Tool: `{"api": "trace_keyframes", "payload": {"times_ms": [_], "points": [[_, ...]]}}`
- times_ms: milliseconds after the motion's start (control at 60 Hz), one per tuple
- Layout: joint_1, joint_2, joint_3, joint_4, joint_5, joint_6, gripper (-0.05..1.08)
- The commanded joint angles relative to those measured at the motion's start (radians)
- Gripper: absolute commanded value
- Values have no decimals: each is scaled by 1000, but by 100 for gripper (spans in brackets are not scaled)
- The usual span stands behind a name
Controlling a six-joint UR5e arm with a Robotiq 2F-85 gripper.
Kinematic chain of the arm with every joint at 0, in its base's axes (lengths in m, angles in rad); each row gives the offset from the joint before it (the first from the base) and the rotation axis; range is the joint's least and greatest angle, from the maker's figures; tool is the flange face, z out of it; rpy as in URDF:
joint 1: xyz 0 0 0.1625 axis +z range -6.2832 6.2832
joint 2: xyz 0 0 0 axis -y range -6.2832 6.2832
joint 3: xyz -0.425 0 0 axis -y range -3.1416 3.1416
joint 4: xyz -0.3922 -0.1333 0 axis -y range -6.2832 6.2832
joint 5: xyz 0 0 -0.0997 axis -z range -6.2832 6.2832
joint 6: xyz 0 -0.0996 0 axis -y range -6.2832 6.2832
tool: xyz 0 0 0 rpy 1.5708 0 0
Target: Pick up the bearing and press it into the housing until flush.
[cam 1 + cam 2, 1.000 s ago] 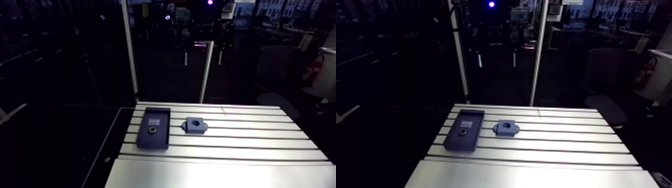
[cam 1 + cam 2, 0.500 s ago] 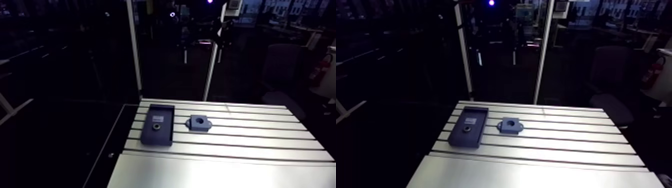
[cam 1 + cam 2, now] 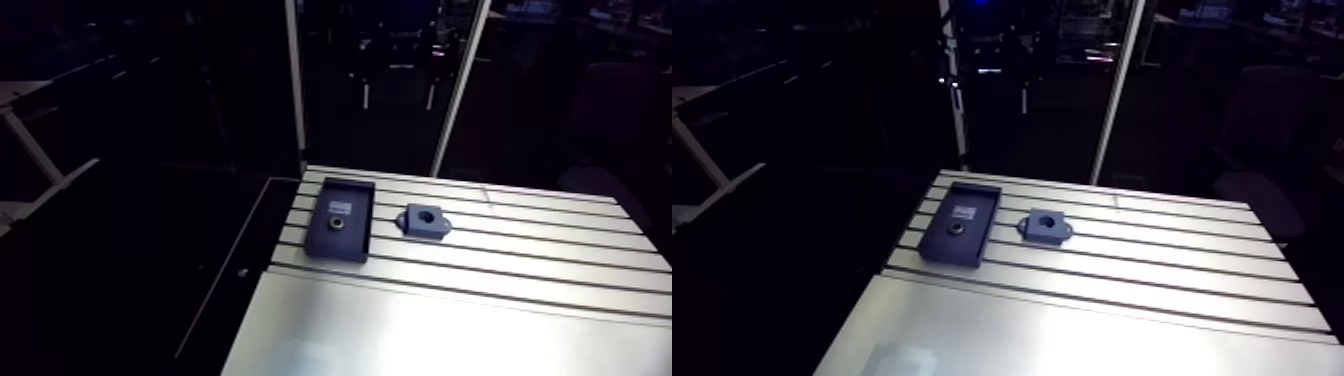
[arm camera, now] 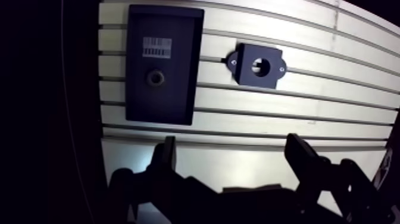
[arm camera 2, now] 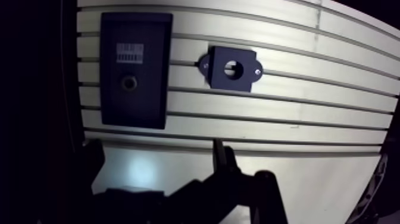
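Note:
The bearing [image 4: 156, 77], a small dark ring, lies in a dark rectangular tray [image 4: 161, 104] below a white label. The dark housing [image 4: 245, 67], a square block with a round bore and two small ears, sits on the table a short way beside the tray. In the arm view the bearing [image 3: 338, 222] and housing [image 3: 415, 228] lie near the table's far left. My gripper [image 4: 232, 146] hovers high above the table, well short of both parts. Its fingers [image 4: 166, 158] stand wide apart with nothing between them. The arm view does not show the gripper.
The slotted aluminium table [image 3: 480, 290] stretches wide toward me and to the right. Its left edge [image 3: 255, 290] drops into darkness close to the tray. Two white upright posts [image 3: 295, 90] stand just behind the far edge.
The arm view has shifted and tilted down, so the camera moved. The tray, bearing and housing keep their places on the table.

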Motion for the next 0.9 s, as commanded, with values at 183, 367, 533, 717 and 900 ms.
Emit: {"api": "trace_keyframes", "payload": {"times_ms": [183,367,533,717,900], "points": [[49,110,11,-113,16,119,0],[64,167,12,-125,9,186,0],[83,196,28,-153,4,226,0],[97,208,71,-216,3,225,0],[105,211,111,-266,3,227,0]]}}
